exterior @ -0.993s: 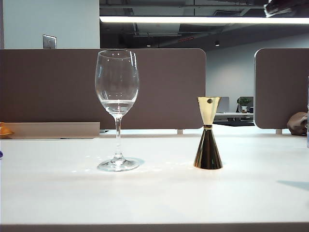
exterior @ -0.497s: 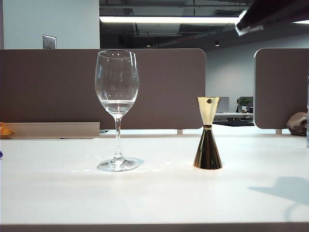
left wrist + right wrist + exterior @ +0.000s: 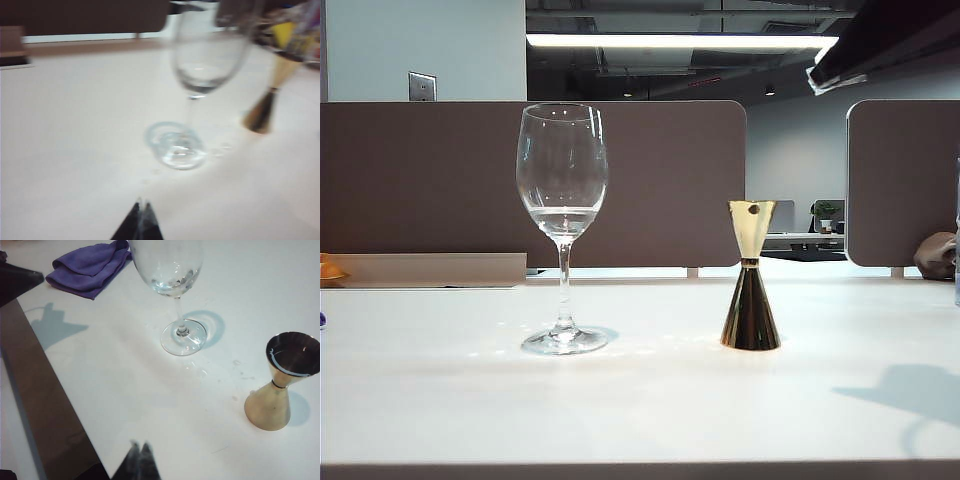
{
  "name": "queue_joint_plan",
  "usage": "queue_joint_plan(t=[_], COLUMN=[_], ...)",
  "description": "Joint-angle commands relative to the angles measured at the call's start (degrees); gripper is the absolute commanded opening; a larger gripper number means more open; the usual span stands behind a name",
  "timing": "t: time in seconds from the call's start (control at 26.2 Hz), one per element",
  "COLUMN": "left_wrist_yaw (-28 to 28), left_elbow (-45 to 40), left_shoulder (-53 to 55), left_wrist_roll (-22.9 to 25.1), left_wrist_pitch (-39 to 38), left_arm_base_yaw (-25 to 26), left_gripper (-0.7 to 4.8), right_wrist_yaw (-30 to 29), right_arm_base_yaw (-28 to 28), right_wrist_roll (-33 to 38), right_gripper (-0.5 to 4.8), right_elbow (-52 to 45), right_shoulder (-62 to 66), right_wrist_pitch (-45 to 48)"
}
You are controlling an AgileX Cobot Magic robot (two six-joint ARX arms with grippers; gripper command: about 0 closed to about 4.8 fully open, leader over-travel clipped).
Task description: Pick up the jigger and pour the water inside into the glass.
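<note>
- Scanning the exterior view from the left: the table (image 3: 640,400) is white, with a brown partition behind it.
- Left gripper (image 3: 141,206): only its dark fingertips show in the left wrist view, pressed together with no gap I can see, nothing between them. It hangs above bare table, short of the glass foot. That view is blurred.
- Glass (image 3: 563,228): stemmed, upright on the left half of the table, a shallow layer of water (image 3: 563,216) low in the bowl. Round foot flat on the surface.
- A purple cloth (image 3: 91,267) lies folded on the table beyond the glass, seen only from the right wrist camera.
- Jigger (image 3: 751,276): gold, hourglass shape, upright on its wider cone, to the right of the glass and well apart from it. Nothing touches it. From the right wrist view the upper cup looks dark inside with a bright arc along one wall; I cannot tell how much liquid it holds.
- Right gripper (image 3: 139,448): fingertips closed tip to tip, holding nothing, above the table and apart from both jigger and glass.
- Part of a dark arm (image 3: 880,40) crosses the exterior view's top right corner, high above the table; its shadow lies on the surface at far right.
</note>
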Motion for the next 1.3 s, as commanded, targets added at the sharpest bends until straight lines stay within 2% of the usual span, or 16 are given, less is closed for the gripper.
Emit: queue_joint_plan(t=[0.04,0.08,0.11,0.19,0.53,0.57,0.8,0.99,1.11,1.18,1.3], left_wrist_yaw=[8.83,9.99,10.34,10.21,10.23,10.23,10.23,10.23,10.21,10.23,10.23], left_elbow=[-0.07,-0.07,-0.07,-0.07,-0.07,-0.07,-0.07,-0.07,-0.07,-0.07,-0.07], left_shoulder=[0.07,0.07,0.07,0.07,0.04,0.04,0.04,0.04,0.07,0.04,0.04], left_wrist_roll=[0.44,0.44,0.44,0.46,0.44,0.46,0.46,0.44,0.44,0.44,0.44], left_wrist_pitch=[0.28,0.28,0.28,0.31,0.28,0.31,0.31,0.28,0.28,0.28,0.28], left_arm_base_yaw=[0.07,0.07,0.07,0.09,0.13,0.13,0.13,0.13,0.13,0.13,0.13], left_gripper=[-0.05,-0.05,-0.05,-0.05,-0.05,-0.05,-0.05,-0.05,-0.05,-0.05,-0.05], right_wrist_yaw=[3.15,5.97,11.50,15.63,15.06,15.04,16.26,16.61,16.35,16.39,16.33], right_arm_base_yaw=[0.09,0.09,0.09,0.09,0.07,0.07,0.07,0.04,0.09,0.07,0.09], right_wrist_roll=[-1.77,-2.71,-4.24,-4.61,-3.39,-1.97,2.56,6.47,7.85,8.57,8.57], right_gripper=[-0.08,-0.08,-0.08,-0.08,-0.08,-0.04,0.35,1.16,1.33,1.82,1.92], right_elbow=[0.02,-0.02,-0.39,-1.57,-14.78,-16.37,-16.76,-16.72,-16.57,-16.57,-16.31], right_shoulder=[0.11,0.37,1.29,2.62,8.83,10.56,18.58,24.70,28.57,30.60,33.24], right_wrist_pitch=[-0.28,-0.59,-0.66,1.07,29.79,35.19,44.52,53.05,58.23,61.13,63.60])
